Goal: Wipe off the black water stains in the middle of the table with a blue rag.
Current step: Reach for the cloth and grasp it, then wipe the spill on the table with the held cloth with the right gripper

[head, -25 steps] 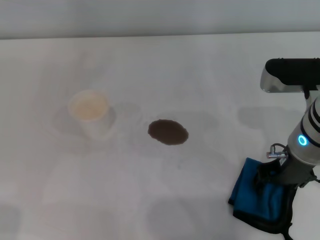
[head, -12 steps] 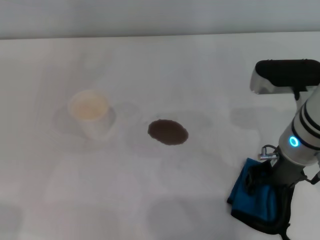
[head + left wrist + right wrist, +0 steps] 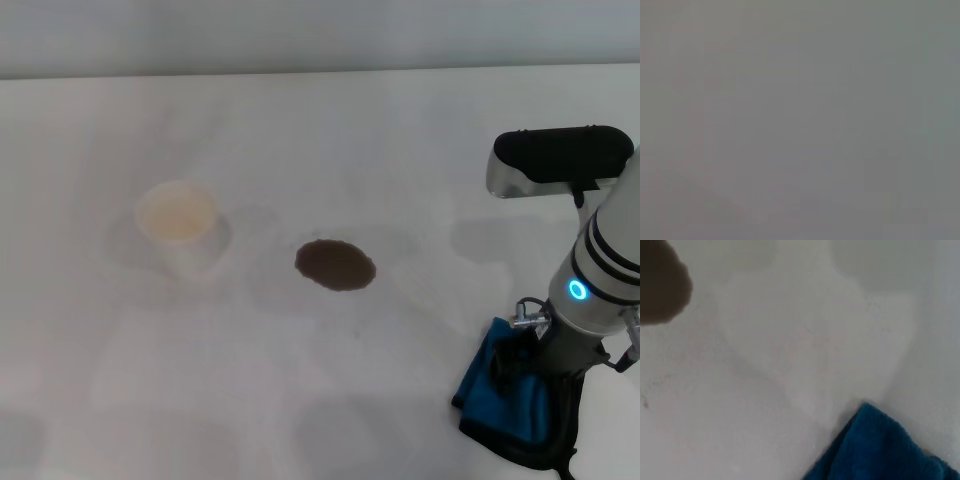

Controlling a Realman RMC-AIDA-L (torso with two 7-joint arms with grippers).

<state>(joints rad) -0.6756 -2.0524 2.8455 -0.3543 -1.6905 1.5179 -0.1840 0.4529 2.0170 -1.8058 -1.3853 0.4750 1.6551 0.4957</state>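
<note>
The black water stains (image 3: 335, 265) form one dark oval puddle near the middle of the white table (image 3: 330, 130). In the right wrist view a part of the black water stains (image 3: 660, 285) shows at one corner. The blue rag (image 3: 488, 392) lies folded at the table's near right, and a corner of the blue rag (image 3: 885, 450) shows in the right wrist view. My right gripper (image 3: 527, 362) points down and is closing on the rag's top, to the right of the puddle and nearer than it. The left gripper is out of view.
A white paper cup (image 3: 180, 228) stands upright to the left of the puddle, about a cup's width away. The left wrist view is a blank grey field.
My right arm has moved a little to the left, and the blue rag has shifted left with it. The puddle and the cup are unchanged.
</note>
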